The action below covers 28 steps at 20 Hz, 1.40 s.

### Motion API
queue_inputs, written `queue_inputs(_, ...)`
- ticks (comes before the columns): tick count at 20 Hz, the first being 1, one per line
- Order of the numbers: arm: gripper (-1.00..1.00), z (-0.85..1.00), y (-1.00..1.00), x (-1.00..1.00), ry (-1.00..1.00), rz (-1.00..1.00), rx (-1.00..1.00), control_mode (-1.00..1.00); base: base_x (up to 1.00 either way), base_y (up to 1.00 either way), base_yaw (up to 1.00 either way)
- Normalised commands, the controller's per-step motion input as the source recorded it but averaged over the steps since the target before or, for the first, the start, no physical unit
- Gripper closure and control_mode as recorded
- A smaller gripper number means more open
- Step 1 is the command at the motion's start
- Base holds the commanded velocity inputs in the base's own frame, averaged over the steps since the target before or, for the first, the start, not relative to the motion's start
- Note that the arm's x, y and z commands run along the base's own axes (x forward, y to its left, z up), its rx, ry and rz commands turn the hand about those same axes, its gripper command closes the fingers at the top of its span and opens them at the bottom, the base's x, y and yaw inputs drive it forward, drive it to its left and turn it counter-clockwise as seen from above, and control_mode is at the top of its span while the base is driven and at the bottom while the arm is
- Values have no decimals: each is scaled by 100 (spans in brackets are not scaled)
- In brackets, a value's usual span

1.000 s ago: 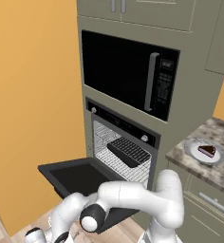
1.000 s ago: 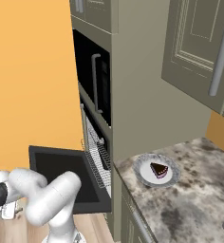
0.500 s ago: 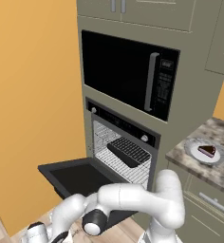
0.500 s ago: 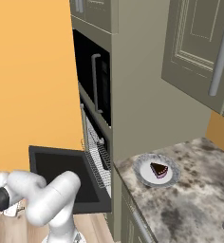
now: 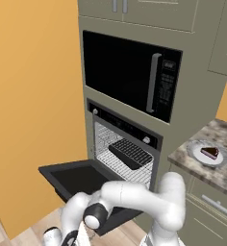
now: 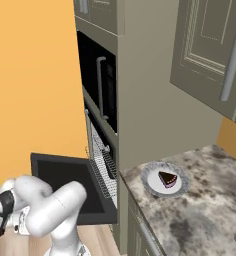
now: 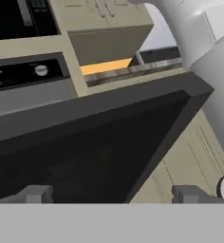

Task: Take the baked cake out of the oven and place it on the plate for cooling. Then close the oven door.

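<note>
Cake [image 6: 168, 179]: on plate [image 6: 151, 178], cooling on bench [image 6: 205, 220]. Oven door [image 5: 77, 180]: down. Hand [image 7: 111, 193]: wide open, empty, beneath door, apparently for lifting it shut.

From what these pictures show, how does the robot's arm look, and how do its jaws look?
The arm is made of thick, rounded, glossy white segments, like smooth tubes joined at bulging elbows. One joint carries a round black cap with a pale grey centre. No loose cables or printed markings can be made out. In the hand view the gripper shows two small, blocky grey tips, its jaws set wide apart.
</note>
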Motion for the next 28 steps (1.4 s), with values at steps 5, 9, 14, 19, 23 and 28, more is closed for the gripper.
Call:
queue_inputs(5, -100, 92, -60, 42, -37, -2, -30, -100, 0, 0, 0)
queue_inputs(9, -100, 100, -71, 55, -47, 0, -37, -100, 0, 0, 0)
queue_inputs(14, -100, 100, -98, 79, -32, 1, -28, -100, 0, 0, 0)
queue_inputs(19, -100, 100, -100, 94, -7, 0, -9, -100, 0, 0, 0)
queue_inputs(23, -100, 95, -100, 100, 3, 0, 0, -100, 0, 0, 0)
queue_inputs(28, -100, 34, -100, 100, 20, 1, 0, -100, 0, 0, 0)
